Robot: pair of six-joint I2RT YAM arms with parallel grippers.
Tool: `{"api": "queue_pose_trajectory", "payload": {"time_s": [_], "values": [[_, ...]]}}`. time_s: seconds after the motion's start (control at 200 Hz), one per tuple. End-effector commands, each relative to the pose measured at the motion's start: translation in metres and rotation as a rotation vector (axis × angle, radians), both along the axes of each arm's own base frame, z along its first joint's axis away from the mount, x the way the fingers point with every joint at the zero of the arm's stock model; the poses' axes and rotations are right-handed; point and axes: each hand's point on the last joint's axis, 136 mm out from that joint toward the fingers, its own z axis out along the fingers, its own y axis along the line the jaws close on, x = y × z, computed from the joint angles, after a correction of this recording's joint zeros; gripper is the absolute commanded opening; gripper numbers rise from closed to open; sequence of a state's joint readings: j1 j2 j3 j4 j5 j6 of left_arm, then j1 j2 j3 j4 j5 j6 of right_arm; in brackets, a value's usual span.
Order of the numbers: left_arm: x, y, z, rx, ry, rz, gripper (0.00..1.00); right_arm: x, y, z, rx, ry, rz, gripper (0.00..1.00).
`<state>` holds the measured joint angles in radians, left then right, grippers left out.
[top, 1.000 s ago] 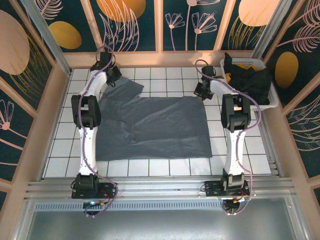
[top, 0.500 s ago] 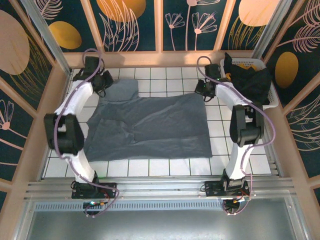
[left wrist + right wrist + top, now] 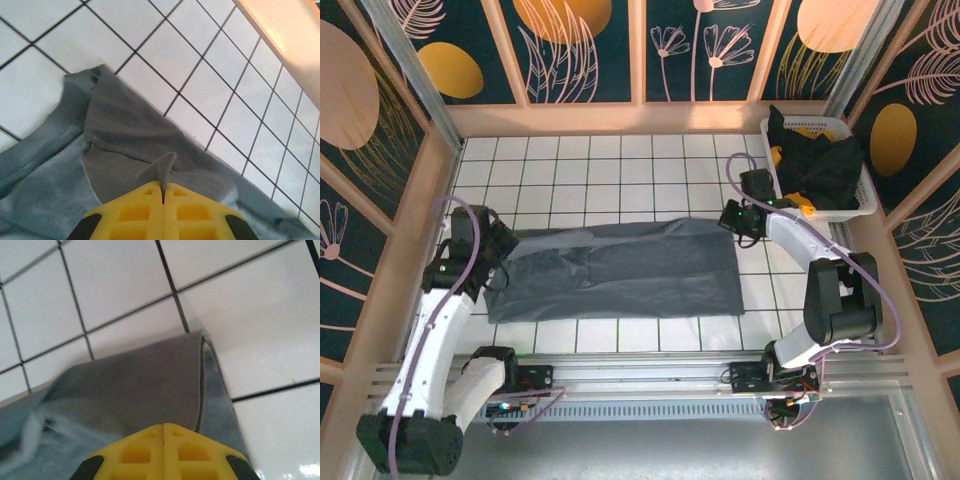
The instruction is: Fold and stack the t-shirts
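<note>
change: far edge of grey-blue shirt (image 3: pixel 620 268) now lifted and drawn partway toward near side.
left gripper (image 3: pixel 162 191): clenched on cloth.
right gripper (image 3: pixel 164 430): clenched on fold edge.
meaning: later fold under way.

A white tiled floor (image 3: pixel 620 170) with dark grout lines lies under even, bright light. Dark teal wall panels (image 3: pixel 720 50) printed with pale flowers and orange discs stand around it in a peach-coloured frame (image 3: pixel 640 115), and grooved metal rails (image 3: pixel 640 375) run along the near edge.
</note>
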<state>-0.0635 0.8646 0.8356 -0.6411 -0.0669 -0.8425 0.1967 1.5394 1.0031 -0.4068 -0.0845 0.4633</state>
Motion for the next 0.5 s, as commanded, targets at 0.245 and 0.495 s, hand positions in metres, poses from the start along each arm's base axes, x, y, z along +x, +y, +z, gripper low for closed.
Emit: {"api": "queue_pose_trajectory", "payload": {"time_s": [0.245,0.495], "values": [[-0.039,0.031,-0.001,0.046,0.045,0.19,0.0,-0.021,-0.016,-0.002,-0.007,0.047,-0.046,0.0],[-0.067,0.042,-0.019,0.065,0.131,0.269,0.0,-0.049,-0.018,-0.008,0.003,0.107,-0.063,0.0]]}}
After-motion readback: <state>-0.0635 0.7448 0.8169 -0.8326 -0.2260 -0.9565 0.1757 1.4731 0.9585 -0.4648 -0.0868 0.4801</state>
